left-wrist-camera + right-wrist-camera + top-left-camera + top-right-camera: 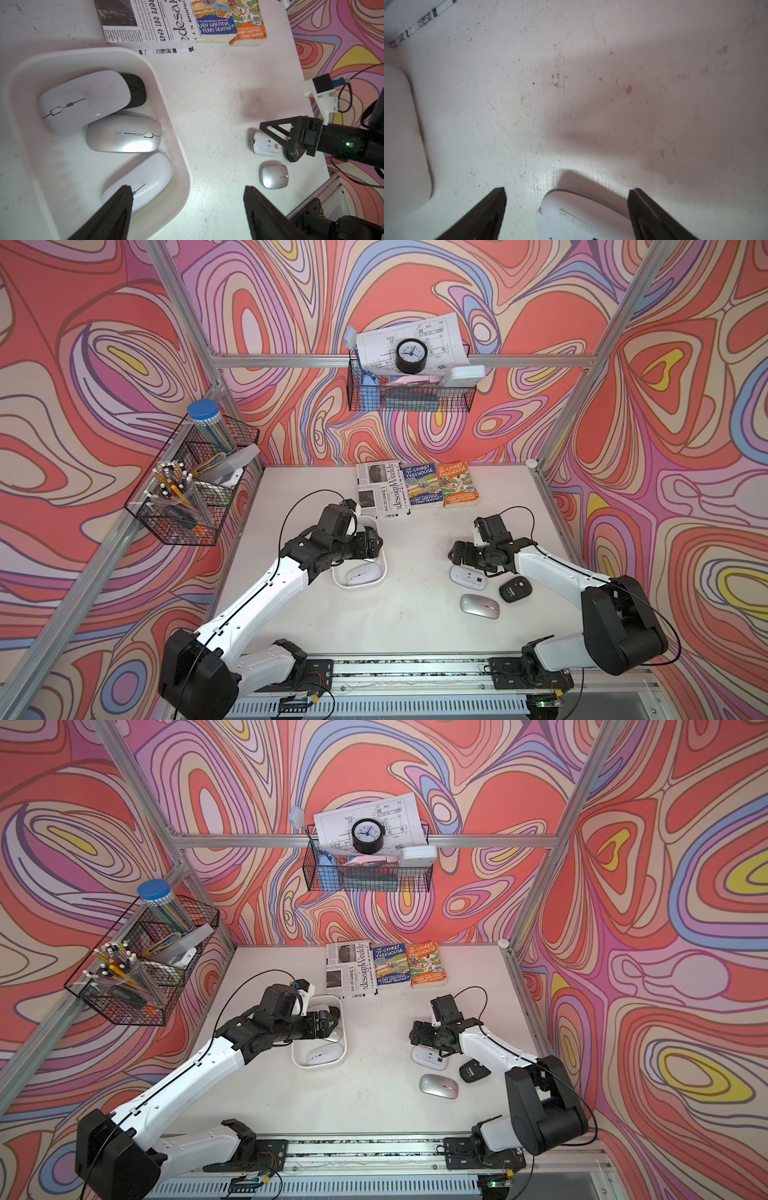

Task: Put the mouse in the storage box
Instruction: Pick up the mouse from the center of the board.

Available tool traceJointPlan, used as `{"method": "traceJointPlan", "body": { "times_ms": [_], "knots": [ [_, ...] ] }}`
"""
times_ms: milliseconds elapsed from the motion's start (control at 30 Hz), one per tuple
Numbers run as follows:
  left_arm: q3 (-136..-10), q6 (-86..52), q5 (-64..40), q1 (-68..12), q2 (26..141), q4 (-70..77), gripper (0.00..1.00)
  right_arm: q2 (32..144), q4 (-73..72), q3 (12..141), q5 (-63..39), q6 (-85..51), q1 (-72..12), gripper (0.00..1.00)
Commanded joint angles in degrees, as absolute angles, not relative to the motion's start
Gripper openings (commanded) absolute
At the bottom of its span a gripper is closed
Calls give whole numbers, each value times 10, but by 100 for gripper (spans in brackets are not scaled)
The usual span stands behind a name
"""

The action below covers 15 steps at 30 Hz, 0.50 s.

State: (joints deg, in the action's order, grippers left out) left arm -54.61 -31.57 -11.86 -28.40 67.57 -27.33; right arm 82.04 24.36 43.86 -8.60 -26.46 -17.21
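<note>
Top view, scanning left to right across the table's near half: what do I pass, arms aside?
storage box → upturned white mouse → black mouse. The silver mouse overlaps, so it is skipped.

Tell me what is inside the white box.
Four mice in the box: a white mouse lying partly on a black mouse, a silver mouse and a second white mouse. The black one is mostly covered; a finger of the left gripper hides part of the second.

Table [415, 635]: storage box [384, 568], mice [479, 605], books [424, 485], newspaper [380, 489].
</note>
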Motion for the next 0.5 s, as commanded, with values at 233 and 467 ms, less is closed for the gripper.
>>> {"method": "traceJointPlan", "body": {
  "times_ms": [233,467],
  "knots": [
    [-541,-317,-128,-280,672,-277,82,818,297,420,-116,-293,-167,95],
    [-540,-318,-124,-280,670,-278,83,810,289,407,-127,-297,-168,95]
  ]
}}
